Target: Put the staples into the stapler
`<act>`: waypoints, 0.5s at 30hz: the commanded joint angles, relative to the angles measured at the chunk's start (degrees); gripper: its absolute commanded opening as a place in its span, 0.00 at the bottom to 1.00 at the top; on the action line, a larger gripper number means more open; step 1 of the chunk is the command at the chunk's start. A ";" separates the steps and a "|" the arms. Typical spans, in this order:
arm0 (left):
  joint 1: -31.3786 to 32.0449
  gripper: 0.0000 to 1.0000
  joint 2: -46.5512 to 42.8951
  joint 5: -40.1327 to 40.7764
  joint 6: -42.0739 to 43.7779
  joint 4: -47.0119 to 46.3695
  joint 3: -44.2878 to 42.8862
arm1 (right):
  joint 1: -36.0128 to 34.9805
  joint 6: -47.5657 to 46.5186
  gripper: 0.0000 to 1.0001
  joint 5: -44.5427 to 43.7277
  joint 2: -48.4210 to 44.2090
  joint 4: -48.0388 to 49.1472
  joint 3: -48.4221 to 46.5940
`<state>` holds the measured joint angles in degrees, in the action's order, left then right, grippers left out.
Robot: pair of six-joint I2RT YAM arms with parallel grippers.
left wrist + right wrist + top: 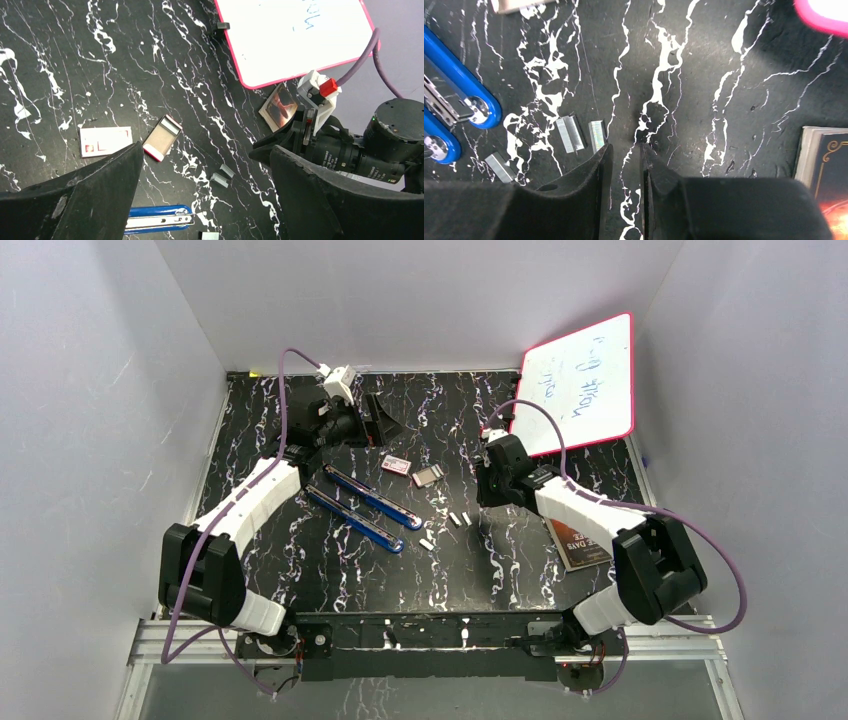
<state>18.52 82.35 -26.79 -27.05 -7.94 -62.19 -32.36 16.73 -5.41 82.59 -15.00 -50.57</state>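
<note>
The staples (570,133) are three short grey metal strips lying flat about the middle of the marbled black desk (724,75), just beside the open blue stapler (471,95). I judge them light, stiff, slick and apt to snap apart, so best pinched across the long sides. The right claw (624,150) hovers by them, narrowly parted and empty, and the left claw (204,165) is spread wide, empty, toward the far edge.
</note>
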 commanded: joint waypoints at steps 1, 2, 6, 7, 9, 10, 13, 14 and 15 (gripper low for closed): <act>0.11 0.96 1.07 -2.12 0.59 1.65 -1.07 | -1.21 -0.74 0.35 1.45 2.46 -1.27 -0.70; 0.11 0.96 1.22 -2.05 0.59 1.76 -1.11 | -1.80 -1.00 0.35 1.05 3.01 -1.41 -0.62; 0.12 0.96 1.41 -1.87 0.59 1.95 -0.98 | -3.75 -1.64 0.35 1.45 4.60 -1.19 -0.28; 0.13 0.96 1.49 -1.79 0.66 2.11 -1.00 | -3.95 -1.60 0.34 1.48 4.84 -1.10 -0.20; 0.15 0.96 1.81 -1.69 0.77 2.48 -1.18 | -4.18 -1.55 0.33 1.48 5.41 -0.93 -0.17; 0.16 0.96 1.89 -1.69 0.85 2.57 -1.18 | -4.23 -1.53 0.33 1.57 5.67 -0.74 -0.19; 0.11 0.96 1.97 -1.86 0.85 2.58 -1.22 | -4.27 -1.70 0.33 2.57 6.50 -0.56 -0.39; 0.11 0.96 1.99 -1.87 0.86 2.58 -1.18 | -4.33 -1.70 0.33 2.69 6.72 -0.55 -0.42; 0.11 0.96 1.93 -1.87 0.86 2.63 -1.18 | -4.42 -1.70 0.33 2.82 6.84 -0.55 -0.49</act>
<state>18.52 84.84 -27.46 -26.83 -5.80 -62.19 -36.56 15.73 -3.77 88.90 -16.53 -50.54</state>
